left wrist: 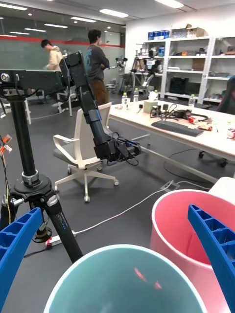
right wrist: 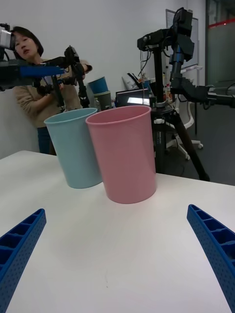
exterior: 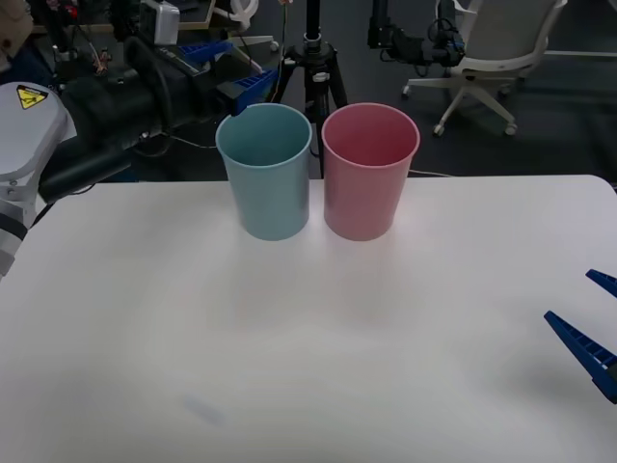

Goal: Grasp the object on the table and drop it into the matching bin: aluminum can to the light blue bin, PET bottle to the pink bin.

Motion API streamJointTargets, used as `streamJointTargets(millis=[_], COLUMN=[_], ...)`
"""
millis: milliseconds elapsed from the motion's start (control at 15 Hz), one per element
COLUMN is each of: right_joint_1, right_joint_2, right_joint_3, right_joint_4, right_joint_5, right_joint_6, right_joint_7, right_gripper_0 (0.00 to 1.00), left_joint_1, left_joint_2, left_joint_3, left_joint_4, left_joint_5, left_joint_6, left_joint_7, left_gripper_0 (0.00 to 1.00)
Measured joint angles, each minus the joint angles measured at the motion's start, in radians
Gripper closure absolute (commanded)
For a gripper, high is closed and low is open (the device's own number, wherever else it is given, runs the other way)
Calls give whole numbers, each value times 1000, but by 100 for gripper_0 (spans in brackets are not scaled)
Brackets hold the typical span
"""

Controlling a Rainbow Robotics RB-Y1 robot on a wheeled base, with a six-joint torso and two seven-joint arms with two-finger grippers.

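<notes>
Red can (left wrist: 145,279) inside light blue bin (left wrist: 98,266)

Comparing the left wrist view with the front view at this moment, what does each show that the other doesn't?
Left wrist view: the inside of the light blue bin from just above, holding a blurred red shape, possibly the aluminum can, with the open left hand over its rim. Front view: the white table and the open right hand low at its right edge. Both: the light blue bin beside the pink bin.
</notes>
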Motion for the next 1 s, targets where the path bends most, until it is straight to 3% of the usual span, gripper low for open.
streamJointTargets(millis=[267,667,867,1000], right_joint_1=[0,0,0,0], right_joint_2=[0,0,0,0], right_joint_3=[0,0,0,0], right_joint_4=[0,0,0,0], right_joint_5=[0,0,0,0], right_joint_6=[0,0,0,0], right_joint_7=[0,0,0,0], right_gripper_0=[0,0,0,0], left_joint_1=[110,280,359,439], left_joint_2=[105,279,319,322], left_joint_3=[0,1,6,42], left_joint_4=[-152,-315,-341,-379], left_joint_5=[120,372,482,500], left_joint_6=[-2,-2,-2,-3], left_joint_7=[-12,-71,-155,-168], left_gripper_0=[0,0,0,0])
